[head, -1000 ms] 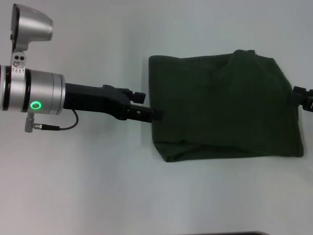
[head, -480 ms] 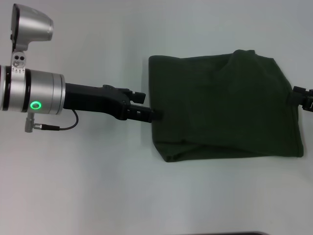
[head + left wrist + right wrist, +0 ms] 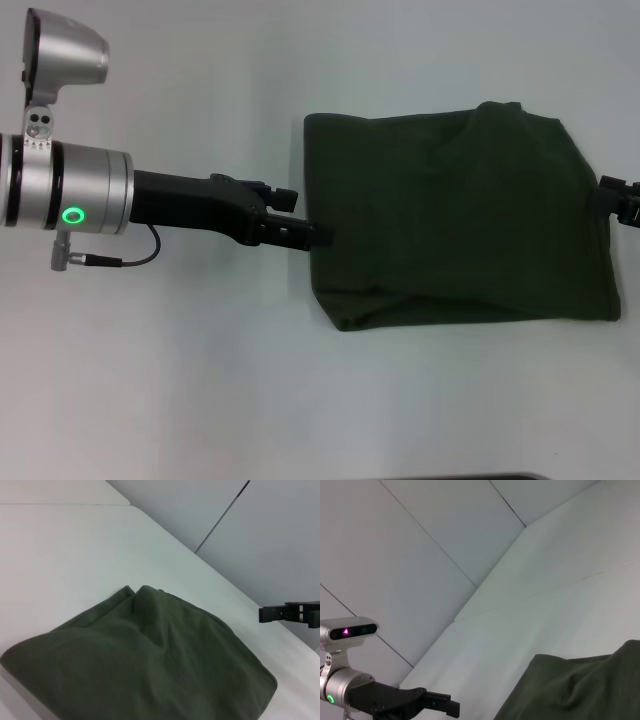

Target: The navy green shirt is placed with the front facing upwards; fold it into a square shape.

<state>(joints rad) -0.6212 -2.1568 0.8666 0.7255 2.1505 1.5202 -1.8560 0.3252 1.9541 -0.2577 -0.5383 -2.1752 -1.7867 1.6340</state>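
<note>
The navy green shirt [image 3: 460, 215] lies folded into a rough rectangle on the white desk [image 3: 200, 380], toward the desk's right side. The left gripper [image 3: 318, 235] is at the shirt's left edge; its fingers are wide open. The right gripper [image 3: 618, 200] is at the shirt's right edge, but whether its fingers are wide or narrow cannot be told.
</note>
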